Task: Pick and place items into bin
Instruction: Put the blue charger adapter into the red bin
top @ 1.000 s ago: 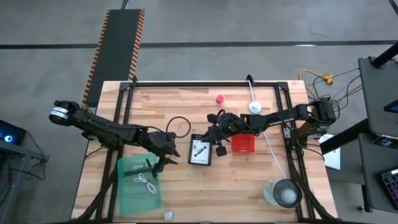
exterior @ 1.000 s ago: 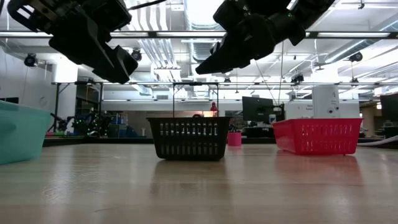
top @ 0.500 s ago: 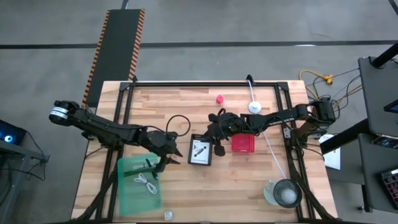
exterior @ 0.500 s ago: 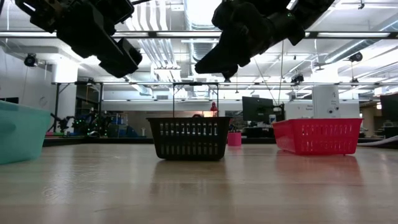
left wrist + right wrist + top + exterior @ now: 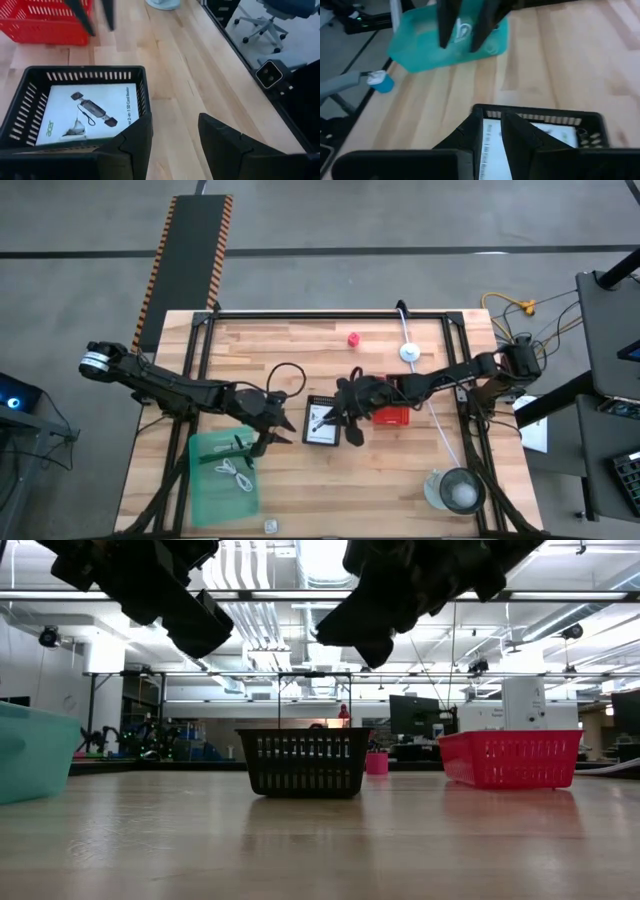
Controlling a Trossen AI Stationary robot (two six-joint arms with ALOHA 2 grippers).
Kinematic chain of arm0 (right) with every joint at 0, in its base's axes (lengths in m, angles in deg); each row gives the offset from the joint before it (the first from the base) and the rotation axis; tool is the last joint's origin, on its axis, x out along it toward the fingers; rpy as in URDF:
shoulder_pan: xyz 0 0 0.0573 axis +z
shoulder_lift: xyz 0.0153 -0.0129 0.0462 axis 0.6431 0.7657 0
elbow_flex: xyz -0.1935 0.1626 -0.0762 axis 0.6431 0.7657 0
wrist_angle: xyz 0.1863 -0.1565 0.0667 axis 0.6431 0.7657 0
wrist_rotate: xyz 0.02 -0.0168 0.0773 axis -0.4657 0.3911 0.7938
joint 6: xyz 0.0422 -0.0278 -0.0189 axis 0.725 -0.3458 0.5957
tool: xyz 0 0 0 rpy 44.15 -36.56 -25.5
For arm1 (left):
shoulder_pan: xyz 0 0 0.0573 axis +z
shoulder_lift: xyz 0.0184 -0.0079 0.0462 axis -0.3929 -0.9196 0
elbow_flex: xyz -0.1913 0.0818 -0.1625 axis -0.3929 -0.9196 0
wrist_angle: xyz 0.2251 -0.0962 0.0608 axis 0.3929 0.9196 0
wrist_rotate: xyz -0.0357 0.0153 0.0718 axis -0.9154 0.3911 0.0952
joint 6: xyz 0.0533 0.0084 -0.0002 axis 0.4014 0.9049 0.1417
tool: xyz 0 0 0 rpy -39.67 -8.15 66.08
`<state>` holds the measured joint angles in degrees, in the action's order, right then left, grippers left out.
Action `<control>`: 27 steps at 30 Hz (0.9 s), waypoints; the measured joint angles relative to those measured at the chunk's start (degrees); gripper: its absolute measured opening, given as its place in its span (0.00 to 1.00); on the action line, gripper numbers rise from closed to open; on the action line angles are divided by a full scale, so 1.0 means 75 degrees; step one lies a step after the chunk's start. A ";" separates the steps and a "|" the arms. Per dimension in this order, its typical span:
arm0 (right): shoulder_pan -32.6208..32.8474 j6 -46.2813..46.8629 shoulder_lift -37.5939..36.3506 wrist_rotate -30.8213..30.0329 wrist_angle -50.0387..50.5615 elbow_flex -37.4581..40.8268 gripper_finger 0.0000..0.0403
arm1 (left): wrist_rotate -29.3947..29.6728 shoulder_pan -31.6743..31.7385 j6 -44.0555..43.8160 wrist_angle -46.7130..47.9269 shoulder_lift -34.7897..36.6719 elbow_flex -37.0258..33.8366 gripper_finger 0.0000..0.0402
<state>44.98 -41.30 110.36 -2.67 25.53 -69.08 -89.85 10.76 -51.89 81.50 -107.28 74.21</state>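
Note:
A black basket (image 5: 322, 423) at the table's middle holds a white printed card (image 5: 87, 114). My right gripper (image 5: 345, 423) hangs above the basket's right side, its fingers (image 5: 517, 134) a narrow gap apart with nothing between them. My left gripper (image 5: 284, 430) hovers open just left of the basket, also with nothing between its fingers (image 5: 220, 137). A green bin (image 5: 222, 470) near the front left holds a coiled white cable (image 5: 236, 474). On the wood lie a tiny red knob (image 5: 353, 338) and a small blue tub with a white top.
A red basket (image 5: 392, 411) stands right of the black one, under my right arm. A white disc (image 5: 409, 352) on a white cord lies at the far right. A round clear lidded container (image 5: 458, 490) sits at the front right. Black rails (image 5: 330, 315) frame the table.
My right gripper has moved toward the table's near edge, from beside the red basket to above the black basket, and has rolled about its own axis. My left gripper has tipped its fingers slightly upward while staying in place.

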 joint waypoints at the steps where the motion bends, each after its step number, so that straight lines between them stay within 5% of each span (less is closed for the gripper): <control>1: 0.0070 -0.0001 0.0000 0.0000 -0.0025 0.0000 0.15 | 0.0000 0.0000 0.0000 0.0009 0.0002 0.0000 0.36; 15: 0.0359 -0.1290 0.0000 -0.0017 -0.0427 0.0000 0.15 | 0.0000 0.0000 0.0000 0.0041 0.0000 0.0003 0.36; 27: 0.0458 -0.1851 -0.0012 -0.0825 -0.0494 -0.0003 0.15 | 0.0000 0.0000 0.0000 0.0042 0.0000 0.0000 0.36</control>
<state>48.41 -55.18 110.27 -8.86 21.82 -69.10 -89.85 10.76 -51.89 81.82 -107.28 74.21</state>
